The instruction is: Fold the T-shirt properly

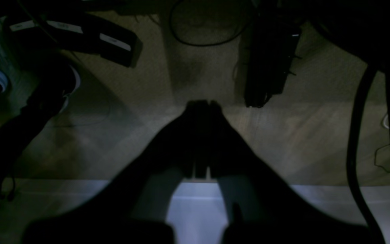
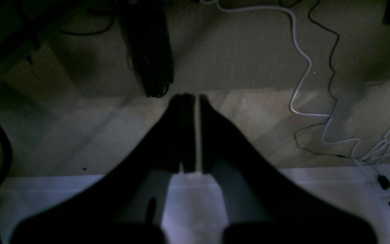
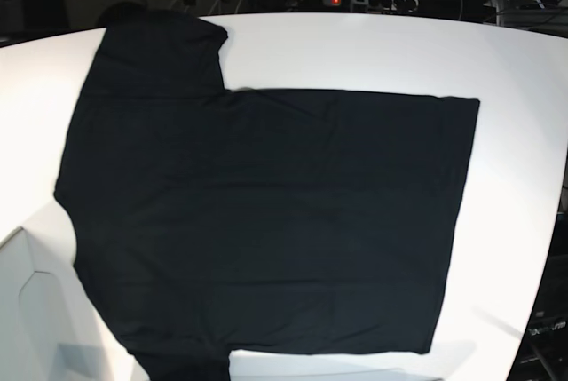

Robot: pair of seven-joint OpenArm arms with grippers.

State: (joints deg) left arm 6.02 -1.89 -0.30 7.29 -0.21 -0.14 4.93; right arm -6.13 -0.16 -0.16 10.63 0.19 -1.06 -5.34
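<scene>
1 black T-shirt (image 3: 266, 221) lies spread flat on my white table (image 3: 373, 52), sleeves toward the base view's left, hem toward its right, plain side up. My 2 claws are at the top edge of the base view. My right gripper (image 2: 196, 98) hangs past the table edge over carpet, fingers nearly together with a thin slit, grasping nothing; a white cable (image 2: 303, 67) snakes beside it. My left gripper (image 1: 203, 103) is clenched, empty, near a black power strip (image 1: 266, 64).
</scene>
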